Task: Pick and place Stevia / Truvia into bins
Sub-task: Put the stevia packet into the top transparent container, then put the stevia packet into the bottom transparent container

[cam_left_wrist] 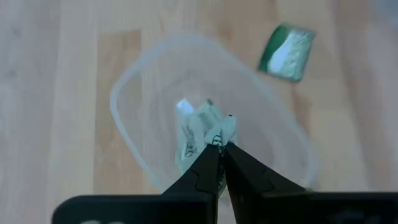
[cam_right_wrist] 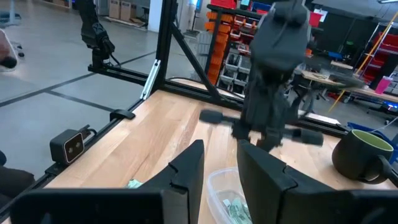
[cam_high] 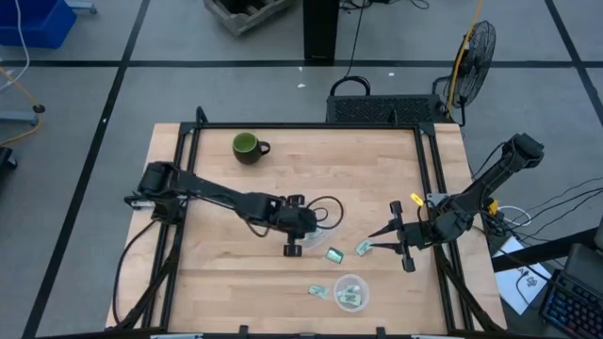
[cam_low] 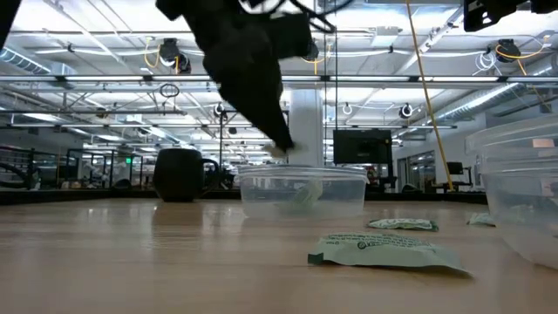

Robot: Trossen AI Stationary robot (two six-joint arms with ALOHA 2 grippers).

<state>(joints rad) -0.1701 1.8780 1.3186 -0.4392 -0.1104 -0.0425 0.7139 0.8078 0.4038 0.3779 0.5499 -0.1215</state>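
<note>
The left end effector, fingers closed, pinches a flimsy, featherlight Stevia packet by its edge (thin paper) directly above the clear bin; the right end effector waits, fingers apart.

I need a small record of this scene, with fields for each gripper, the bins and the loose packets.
left gripper: over the middle bin, shut on a packet
right gripper: open, high over a loose packet
middle bin contents: at least one packet
front bin: holds packets
loose packets on table: three seen, including and
mug: far-left part of table, apart from the work
</note>
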